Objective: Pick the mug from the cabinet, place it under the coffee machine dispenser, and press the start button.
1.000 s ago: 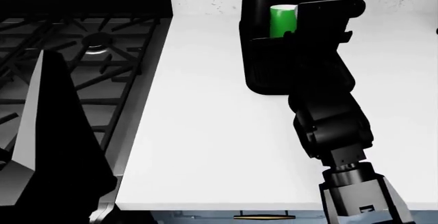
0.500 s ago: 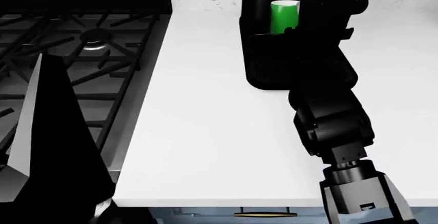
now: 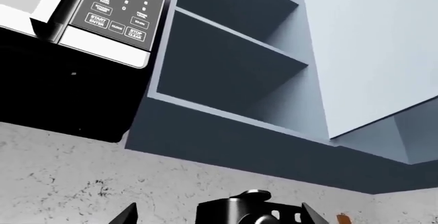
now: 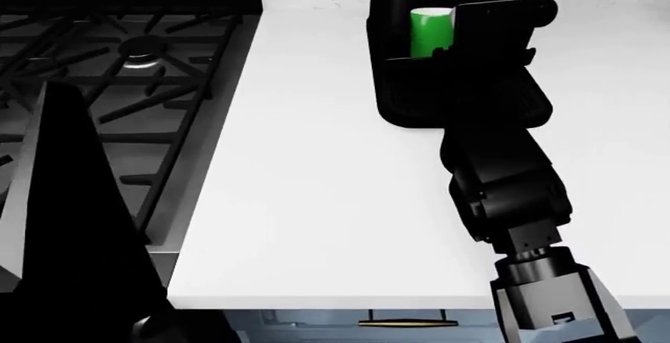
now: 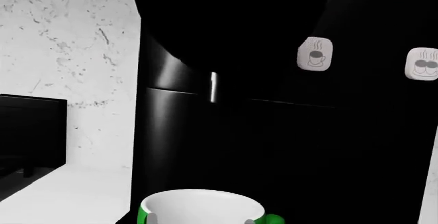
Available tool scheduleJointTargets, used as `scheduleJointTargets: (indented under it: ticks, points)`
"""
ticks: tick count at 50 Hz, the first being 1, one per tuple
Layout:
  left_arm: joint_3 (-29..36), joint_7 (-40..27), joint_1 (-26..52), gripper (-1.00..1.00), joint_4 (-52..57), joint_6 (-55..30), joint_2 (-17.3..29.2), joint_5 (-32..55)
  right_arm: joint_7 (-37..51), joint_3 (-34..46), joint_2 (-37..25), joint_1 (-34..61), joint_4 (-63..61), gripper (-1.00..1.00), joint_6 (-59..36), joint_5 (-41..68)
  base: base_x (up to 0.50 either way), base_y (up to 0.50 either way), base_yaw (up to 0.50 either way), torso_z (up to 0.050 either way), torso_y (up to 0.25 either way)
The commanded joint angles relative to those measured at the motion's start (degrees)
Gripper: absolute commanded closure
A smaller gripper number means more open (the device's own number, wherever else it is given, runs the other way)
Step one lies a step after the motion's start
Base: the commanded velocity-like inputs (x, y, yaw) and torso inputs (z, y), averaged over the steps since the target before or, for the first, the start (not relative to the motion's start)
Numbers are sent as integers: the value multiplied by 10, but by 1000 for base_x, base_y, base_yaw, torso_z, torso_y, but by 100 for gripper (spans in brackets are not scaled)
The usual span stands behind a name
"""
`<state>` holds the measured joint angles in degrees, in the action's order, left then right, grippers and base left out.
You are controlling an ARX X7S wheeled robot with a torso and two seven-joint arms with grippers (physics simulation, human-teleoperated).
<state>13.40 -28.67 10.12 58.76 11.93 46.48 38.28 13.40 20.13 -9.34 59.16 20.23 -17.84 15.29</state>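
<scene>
The head view is tipping as the stove grate (image 4: 136,84) slides up toward 12 o'clock and the counter's front edge (image 4: 346,302) climbs. The green mug (image 4: 429,33) bobbed up half a second ago and now sits back slightly lower, toward 6 o'clock, against the coffee machine (image 4: 419,100). The right arm (image 4: 507,194) barely shifts.

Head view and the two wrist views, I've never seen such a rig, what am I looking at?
This is a simulated two-armed robot. The head view looks down on a white counter, a gas stove and a black coffee machine. The right arm reaches to a green mug standing in the machine. The right wrist view, from that arm, shows the right gripper at the mug's rim, below two cup-icon buttons; whether it grips is unclear. The left wrist view points up at a microwave and cabinet shelves; the left gripper is open and empty.
</scene>
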Motion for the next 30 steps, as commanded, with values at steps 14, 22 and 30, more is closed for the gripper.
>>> scheduleJointTargets:
  ticks: [14, 22, 30]
  points:
    - [15, -19, 4, -100, -2, 20, 17, 21, 1, 8, -3, 1, 1, 100, 1, -11, 4, 0, 1, -14, 0]
    - [15, -24, 10, -100, -4, 28, 20, 22, 2, 11, -4, 1, 2, 100, 0, -9, 24, 0, 10, -25, 0]
    - [19, -28, 10, -100, -3, 32, 24, 15, -1, 17, -8, 1, -6, -100, -12, -7, 15, 0, 6, -3, -13]
